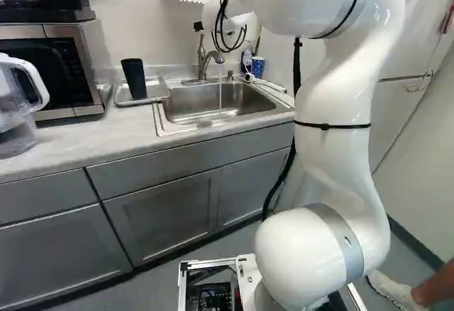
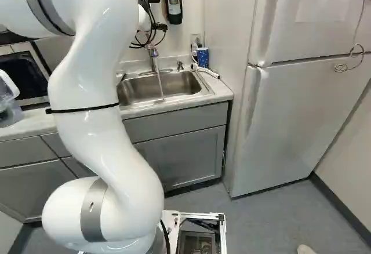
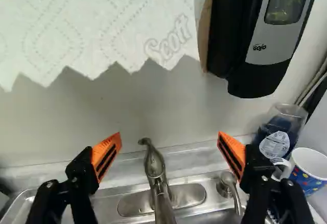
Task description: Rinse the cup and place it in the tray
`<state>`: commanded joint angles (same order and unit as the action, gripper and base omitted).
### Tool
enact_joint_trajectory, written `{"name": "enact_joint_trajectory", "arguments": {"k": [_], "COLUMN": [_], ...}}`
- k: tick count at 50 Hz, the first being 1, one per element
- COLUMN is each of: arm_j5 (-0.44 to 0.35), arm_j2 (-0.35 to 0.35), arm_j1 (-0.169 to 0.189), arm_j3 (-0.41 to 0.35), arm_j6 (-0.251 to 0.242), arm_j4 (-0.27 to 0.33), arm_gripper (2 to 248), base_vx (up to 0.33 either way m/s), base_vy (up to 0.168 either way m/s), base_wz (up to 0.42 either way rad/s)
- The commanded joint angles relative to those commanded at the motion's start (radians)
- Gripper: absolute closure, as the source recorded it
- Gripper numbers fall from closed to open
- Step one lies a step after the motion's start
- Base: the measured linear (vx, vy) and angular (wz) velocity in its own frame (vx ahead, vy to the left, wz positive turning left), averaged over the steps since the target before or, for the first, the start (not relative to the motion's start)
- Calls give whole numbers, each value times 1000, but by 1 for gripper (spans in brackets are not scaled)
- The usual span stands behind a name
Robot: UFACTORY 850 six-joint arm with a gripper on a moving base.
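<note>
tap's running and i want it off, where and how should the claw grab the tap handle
Probably best by the upper part of the tap handle, coming level from the spout side, one finger to each side. The handle is slim, rises above the spout, and stands ahead of the gap between the fingers of the open claw.

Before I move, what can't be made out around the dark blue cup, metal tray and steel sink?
- Cup: inside too dark, left base view.
- Tray: right base view, hidden behind the white arm.
- Sink: left base view, near floor behind its front rim.
- Silver faucet: wrist view, outlet cut off by the edge.
</note>
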<state>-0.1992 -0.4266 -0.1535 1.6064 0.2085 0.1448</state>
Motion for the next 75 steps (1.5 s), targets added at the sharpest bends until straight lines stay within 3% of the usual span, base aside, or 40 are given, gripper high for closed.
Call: {"name": "enact_joint_trajectory", "arguments": {"k": [23,45,75], "arm_j5": [24,80,58], "arm_j2": [-106,-128,-130], "arm_j1": [7,16,18], "arm_j3": [130,157,160], "arm_j6": [0,0,0], "arm_j4": [0,0,0], "arm_gripper": [3,3,3], "base_vx": [0,0,0], "base_vy": [0,0,0], "base_wz": [0,0,0]}}
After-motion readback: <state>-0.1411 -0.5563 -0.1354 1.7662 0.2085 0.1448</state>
